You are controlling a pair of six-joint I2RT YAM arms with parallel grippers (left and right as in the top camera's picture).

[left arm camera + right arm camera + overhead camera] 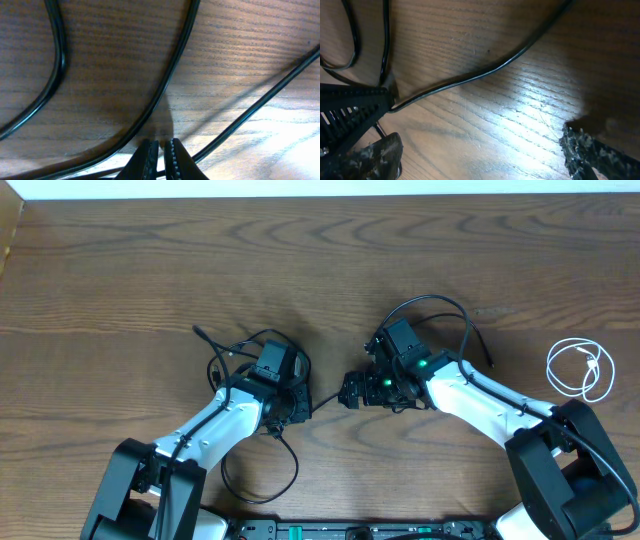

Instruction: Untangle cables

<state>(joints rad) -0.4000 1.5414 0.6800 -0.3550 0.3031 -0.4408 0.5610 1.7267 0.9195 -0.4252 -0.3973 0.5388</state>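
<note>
cables (61,60) — one white, others black; left end effector (161,142) together, right end effector (477,115) apart

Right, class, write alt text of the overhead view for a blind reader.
Over a wooden table, a robot's left gripper pinches a black cable from a tangle, the right gripper open beside it. A coiled white cable lies apart at right.

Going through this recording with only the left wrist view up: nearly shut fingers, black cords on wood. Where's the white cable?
Observer: The white cable lies coiled alone at the table's right side.
Operator: And the right gripper?
Observer: The right gripper is wide open, holding nothing.
Operator: Anything between the grippers?
Observer: One black cable runs from the left gripper across to the right one.
</note>
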